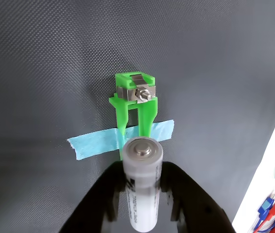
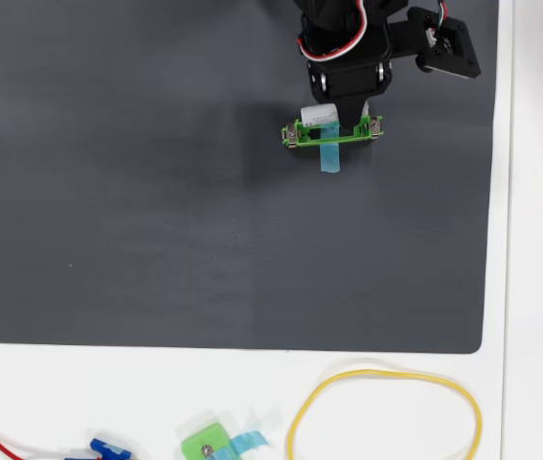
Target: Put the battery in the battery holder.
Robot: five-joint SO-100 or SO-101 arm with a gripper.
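Claw: the black two-finger claw (image 1: 142, 194) is clamped on the small white cylindrical battery (image 1: 142, 184), one finger pressed to each side of the cell in the wrist view.
Battery: it sits between the fingers with its raised metal nub end facing the wrist camera and fine dark print running down its side; from overhead only a white sliver (image 2: 320, 116) peeks out under the arm.
Holder: the narrow bright-green plastic battery holder (image 1: 136, 104) lies on the dark grey woven mat (image 1: 40, 73), a metal contact and small screw showing at its far end.
Tape: a light-blue tape strip (image 1: 91, 144) crosses the holder and sticks to the mat on both sides.
Battery versus holder: in the wrist view the cell covers the near end of the green frame; overhead, it is right at the left half of the holder (image 2: 332, 134), and whether it touches the frame cannot be told.
Arm: the black arm (image 2: 348, 43) reaches in from the top edge of the overhead view.
Worktop: the white worktop (image 2: 539, 287) borders the mat, carrying a yellow cable loop (image 2: 383, 373) and a smaller squarish green piece with blue tape (image 2: 209, 444).
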